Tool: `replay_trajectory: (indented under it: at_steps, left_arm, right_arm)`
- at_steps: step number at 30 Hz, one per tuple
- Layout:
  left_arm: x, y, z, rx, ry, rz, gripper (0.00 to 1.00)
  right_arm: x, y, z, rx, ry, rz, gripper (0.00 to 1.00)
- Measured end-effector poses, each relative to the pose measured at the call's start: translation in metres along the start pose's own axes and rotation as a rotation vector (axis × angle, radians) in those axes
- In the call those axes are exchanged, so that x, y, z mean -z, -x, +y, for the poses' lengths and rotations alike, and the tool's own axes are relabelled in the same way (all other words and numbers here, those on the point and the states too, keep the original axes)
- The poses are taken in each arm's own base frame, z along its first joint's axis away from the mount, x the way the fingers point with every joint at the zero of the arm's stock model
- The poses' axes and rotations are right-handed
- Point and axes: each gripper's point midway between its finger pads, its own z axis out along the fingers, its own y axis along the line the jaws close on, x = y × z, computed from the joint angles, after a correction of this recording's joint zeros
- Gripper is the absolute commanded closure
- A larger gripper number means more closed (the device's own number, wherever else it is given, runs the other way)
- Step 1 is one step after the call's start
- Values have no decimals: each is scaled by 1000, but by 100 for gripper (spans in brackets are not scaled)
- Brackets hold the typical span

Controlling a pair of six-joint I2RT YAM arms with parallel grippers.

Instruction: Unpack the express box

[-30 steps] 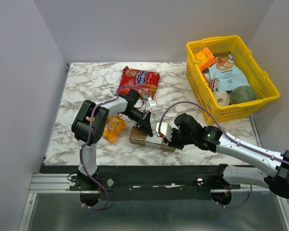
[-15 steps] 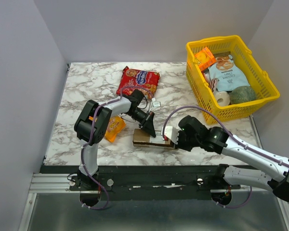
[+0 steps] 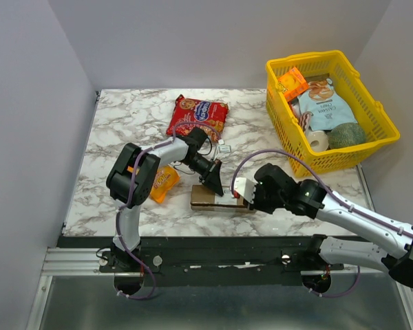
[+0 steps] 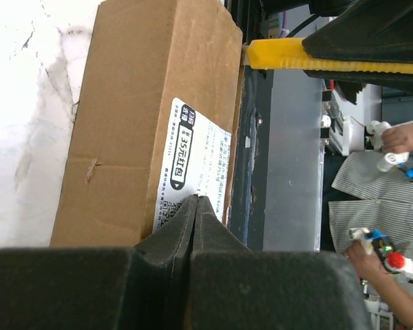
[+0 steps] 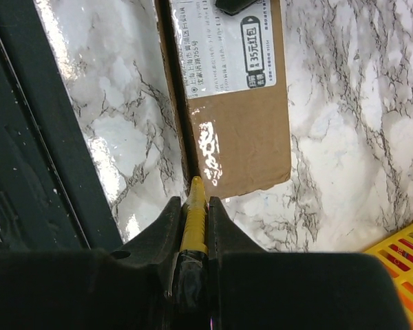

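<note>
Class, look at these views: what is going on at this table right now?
Two robot arms are working on the express box. The left gripper, shut, rests its tips on the box's white label. The right gripper is shut on a yellow tool whose tip sits at the box's edge. The box looks unopened.

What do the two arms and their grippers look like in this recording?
Both the left arm and right arm have pale grey-white links joined by bulky black joints, each trailed by a looping purple cable. The left gripper and right gripper have matte black, wedge-shaped fingers. No markings are legible.
</note>
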Motion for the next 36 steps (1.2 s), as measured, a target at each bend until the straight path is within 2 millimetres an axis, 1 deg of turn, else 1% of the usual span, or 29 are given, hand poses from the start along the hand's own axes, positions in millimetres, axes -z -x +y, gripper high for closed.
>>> replay_trajectory:
  at_steps: [3,4,6,7,10,12,13,14,15,18,20,25,28,30,33,36]
  left_arm:
    - [1,2,-1,-41,12,2,84]
    - [3,3,-2,-65,24,3,76]
    - [5,6,-4,-108,42,4,67]
    - [7,8,-6,-137,50,4,59]
    - [15,17,-14,-251,117,1,47]
    - [23,25,-20,-323,161,-10,42]
    - [28,30,-25,-370,186,-17,37]
    - [33,33,-29,-415,215,-21,25]
    - [36,36,-32,-444,233,-25,2]
    - [46,41,-43,-556,294,-17,2]
    - [48,39,-45,-608,323,10,2]
    - [42,27,-43,-704,393,121,2]
    - [41,24,-36,-723,460,176,2]
    - [45,25,-31,-726,507,197,2]
    - [52,32,-25,-734,572,202,2]
    - [55,38,-23,-745,604,199,2]
  right_arm:
    - [5,5,-8,-8,-26,-1,99]
    - [9,10,-14,-13,-44,-9,100]
    - [22,28,-32,-26,-101,-50,100]
    - [30,38,-41,-33,-128,-76,100]
    - [52,63,-66,-59,-208,-155,100]
    - [60,67,-79,-86,-250,-178,100]
    - [62,64,-83,-103,-264,-175,99]
    - [63,58,-90,-130,-285,-163,100]
    - [65,52,-97,-160,-308,-152,99]
    - [71,33,-118,-265,-375,-123,99]
    - [75,23,-127,-312,-406,-110,100]
    - [86,15,-137,-415,-462,-146,99]
    - [91,13,-136,-458,-480,-184,99]
    - [92,12,-133,-482,-479,-208,100]
    - [86,8,-122,-512,-454,-234,99]
    - [75,-3,-106,-549,-417,-234,100]
